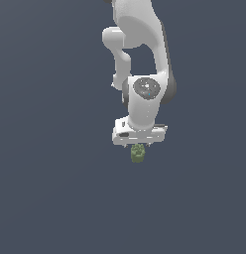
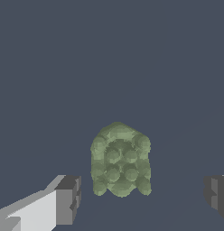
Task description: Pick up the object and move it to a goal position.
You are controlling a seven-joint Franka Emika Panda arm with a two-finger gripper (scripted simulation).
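In the wrist view the two dark finger pads [image 2: 68,200] of the tool [image 2: 143,198] stand well apart at either side of the frame, with nothing clamped between them and clear space showing on both sides of the gap. Just past them, and within the line that joins the two pads, sits the object [image 2: 120,160], a small olive-green lump with a bumpy, knobbed surface, far narrower than the opening. It lies somewhat nearer the pad that shows more fully than the other one, touching neither. Its outline here is a little taller than it is wide, so its longer side seems to run across the closing direction, which would leave the pads meeting its narrower width; that is a reading of one view only. In the exterior view the white tool [image 1: 139,144] hangs pointing downward from the Panda arm [image 1: 145,59], and the object [image 1: 138,153] shows directly beneath it, peeping out below the fingers, on the plain dark grey bench [image 1: 45,198]. The coming move, as I judge it, turns on that straight vertical alignment: the object lies right under the open tool. No goal marker can be seen.
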